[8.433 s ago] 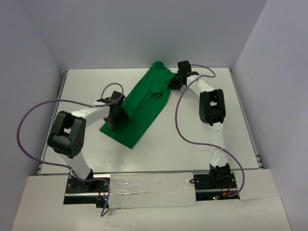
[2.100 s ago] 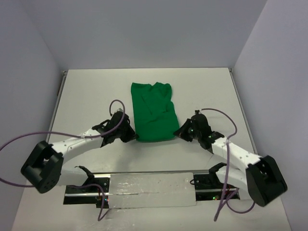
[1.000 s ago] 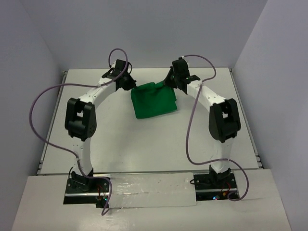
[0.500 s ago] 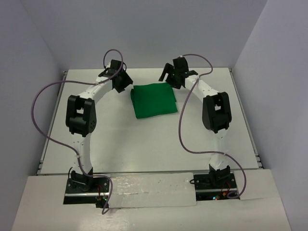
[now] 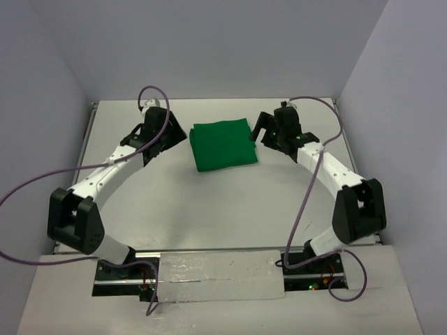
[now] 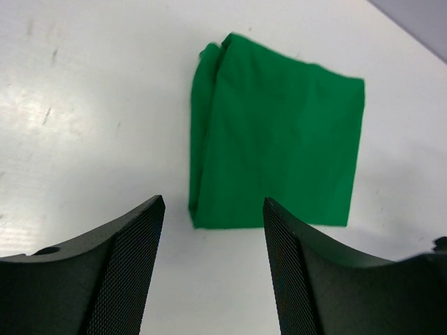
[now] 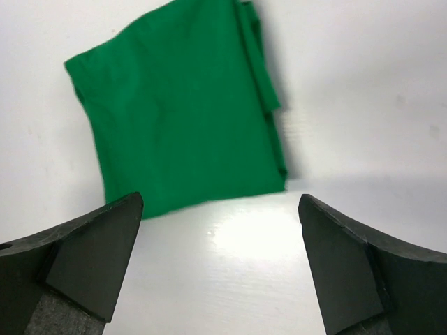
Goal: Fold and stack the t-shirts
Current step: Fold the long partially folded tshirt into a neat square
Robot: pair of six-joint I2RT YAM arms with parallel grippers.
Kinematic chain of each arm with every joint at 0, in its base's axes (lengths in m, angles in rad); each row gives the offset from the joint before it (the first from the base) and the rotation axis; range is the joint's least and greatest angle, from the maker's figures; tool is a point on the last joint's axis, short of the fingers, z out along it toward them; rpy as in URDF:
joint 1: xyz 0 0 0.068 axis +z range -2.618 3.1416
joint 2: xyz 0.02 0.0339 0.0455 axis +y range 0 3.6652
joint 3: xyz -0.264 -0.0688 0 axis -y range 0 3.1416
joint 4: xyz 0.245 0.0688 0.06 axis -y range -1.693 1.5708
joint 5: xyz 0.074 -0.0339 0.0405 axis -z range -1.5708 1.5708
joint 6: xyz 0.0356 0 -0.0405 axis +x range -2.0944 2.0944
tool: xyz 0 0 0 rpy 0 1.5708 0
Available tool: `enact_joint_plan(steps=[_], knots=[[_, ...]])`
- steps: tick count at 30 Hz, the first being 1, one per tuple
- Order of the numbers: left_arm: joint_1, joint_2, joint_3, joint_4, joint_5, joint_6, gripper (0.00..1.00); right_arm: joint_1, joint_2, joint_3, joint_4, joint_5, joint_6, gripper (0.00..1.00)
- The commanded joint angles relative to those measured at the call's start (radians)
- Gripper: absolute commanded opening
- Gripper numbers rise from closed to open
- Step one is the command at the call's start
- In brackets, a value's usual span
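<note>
The green t-shirt (image 5: 223, 144) lies folded into a small flat square on the far middle of the white table (image 5: 223, 202). My left gripper (image 5: 173, 134) hovers just left of it, jaws apart and empty. On the other side my right gripper (image 5: 260, 130) stands wide open, also empty. In the left wrist view the folded shirt (image 6: 276, 160) sits beyond my open fingers (image 6: 126, 272) with bare table between. The right wrist view shows the same square (image 7: 180, 105) ahead of the spread fingertips (image 7: 91, 258), not touching them.
Grey walls (image 5: 209, 49) close the table at the back and sides. The arm bases and a strip of pale tape (image 5: 220, 273) run along the near edge. Purple cables (image 5: 28, 188) loop out from both arms.
Both grippers have let go of the shirt's far edge and opened. They have pulled away sideways and up off the table; the shirt now lies as a neat folded square.
</note>
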Motion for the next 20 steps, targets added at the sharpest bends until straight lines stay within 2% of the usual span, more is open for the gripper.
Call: enact_joint_plan(steps=[1,6,11,20], knots=[[-0.009,-0.137,-0.103,0.048,-0.013,0.072,0.67,-0.002,-0.162,-0.102,-0.032,0.13,-0.04,1.0],[-0.015,-0.291,-0.228,0.031,-0.023,0.116,0.67,-0.002,-0.327,-0.179,-0.081,0.252,-0.041,1.0],[-0.016,-0.43,-0.294,0.013,-0.031,0.131,0.68,-0.002,-0.431,-0.22,-0.121,0.297,-0.043,1.0],[-0.016,-0.47,-0.295,-0.02,-0.045,0.133,0.68,-0.001,-0.52,-0.285,-0.143,0.32,-0.033,1.0]])
